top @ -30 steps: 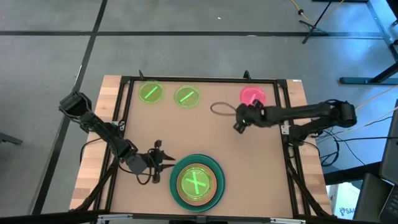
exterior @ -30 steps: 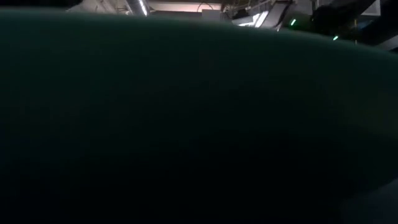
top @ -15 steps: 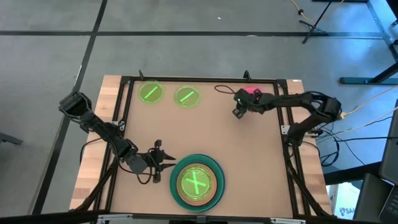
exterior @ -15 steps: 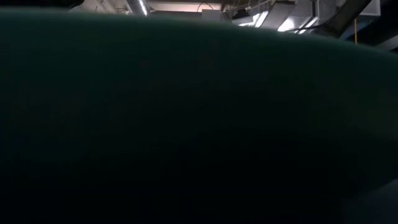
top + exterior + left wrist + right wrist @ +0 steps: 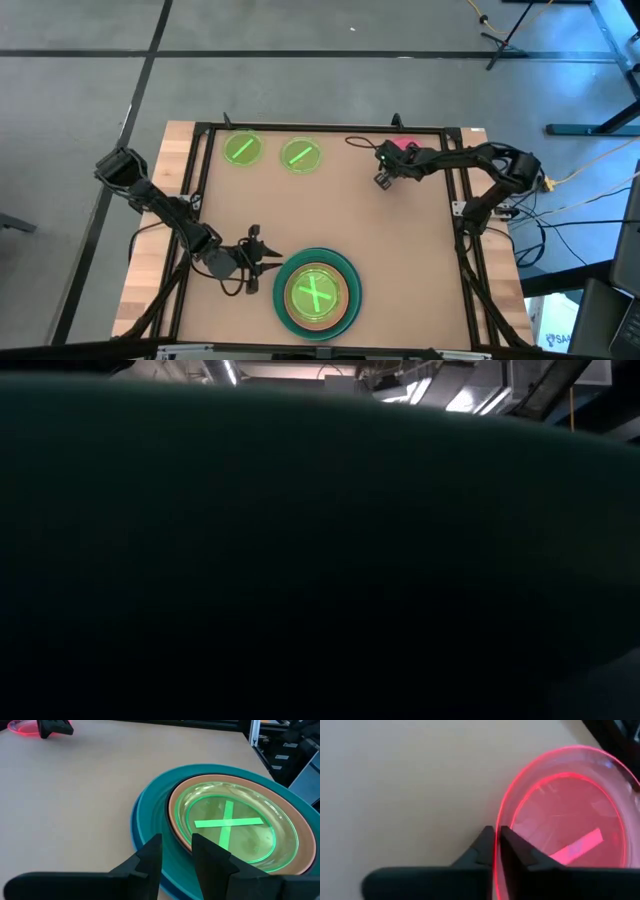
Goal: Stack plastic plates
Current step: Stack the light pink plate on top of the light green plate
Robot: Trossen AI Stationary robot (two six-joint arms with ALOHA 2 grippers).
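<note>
A stack of plastic plates (image 5: 315, 293) sits near the table's front edge: blue at the bottom (image 5: 150, 815), then teal, black and salmon-pink, with a neon-green one (image 5: 235, 827) on top. Two small neon-green plates (image 5: 243, 150) (image 5: 301, 154) lie flat at the far left. A small pink plate (image 5: 565, 815) lies at the far right, with my right gripper (image 5: 496, 842) (image 5: 383, 176) shut on it. My left gripper (image 5: 176, 851) (image 5: 268, 262) stands open at the stack's left side, its fingers over the teal rim. Whether they touch it, I cannot tell. My right gripper pinches the pink plate's raised rim (image 5: 496, 862) between its two fingers, one finger (image 5: 512, 851) inside the plate and the other (image 5: 481, 849) outside. It has the rim on the plate's left side, reaching across from the table's right. The plate appears to lie flat on the table.
A black frame (image 5: 320, 128) runs around the brown table top. The stack's dark teal plate (image 5: 320, 560) fills the low view, close to the camera. Bare table (image 5: 330, 215) lies between the stack and the far plates.
My right gripper has gone toward the table's far edge, from the bare middle right of the table to the pink plate's left rim, with its arm folding back toward the right edge. My left gripper and all the plates have stayed where they were.
</note>
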